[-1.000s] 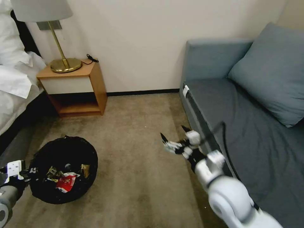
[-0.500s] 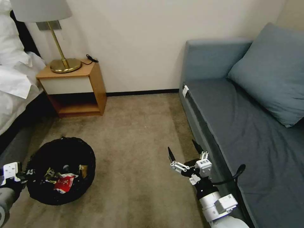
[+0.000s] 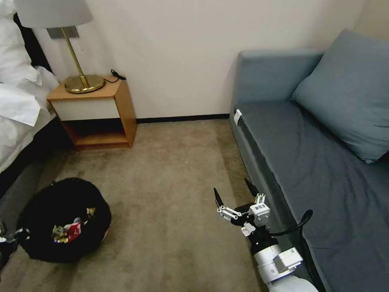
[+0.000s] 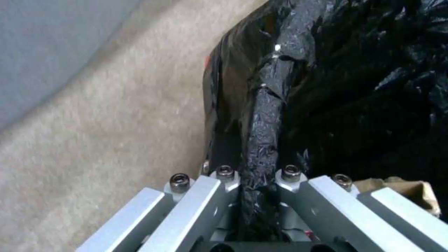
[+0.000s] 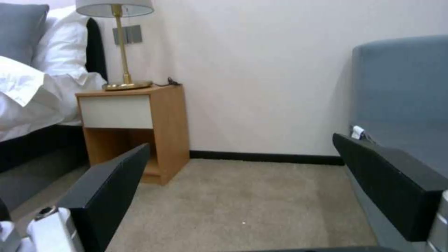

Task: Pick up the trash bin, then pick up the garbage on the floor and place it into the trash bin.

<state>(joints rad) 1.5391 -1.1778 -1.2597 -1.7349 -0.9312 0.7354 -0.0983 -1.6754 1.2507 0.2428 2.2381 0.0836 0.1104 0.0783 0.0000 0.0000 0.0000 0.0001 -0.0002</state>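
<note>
I have the left pincer [image 4: 254, 206] pinching the black-bagged rim of the trash bin [image 3: 60, 219], which sits at my left over the carpet [image 3: 174, 174], beside the bed [image 3: 16, 121]. The garbage [image 3: 67, 233] lies inside it, red carton among it. My right pincer [image 3: 235, 194] hangs spread and empty over the carpet, just beside the sofa [image 3: 324, 170].

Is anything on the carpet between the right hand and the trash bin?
Nothing visible. The right hand, open, hangs over bare carpet beside the sofa. The trash bin sits across that open stretch, garbage already inside, its bag-covered rim pinched by the left hand.
</note>
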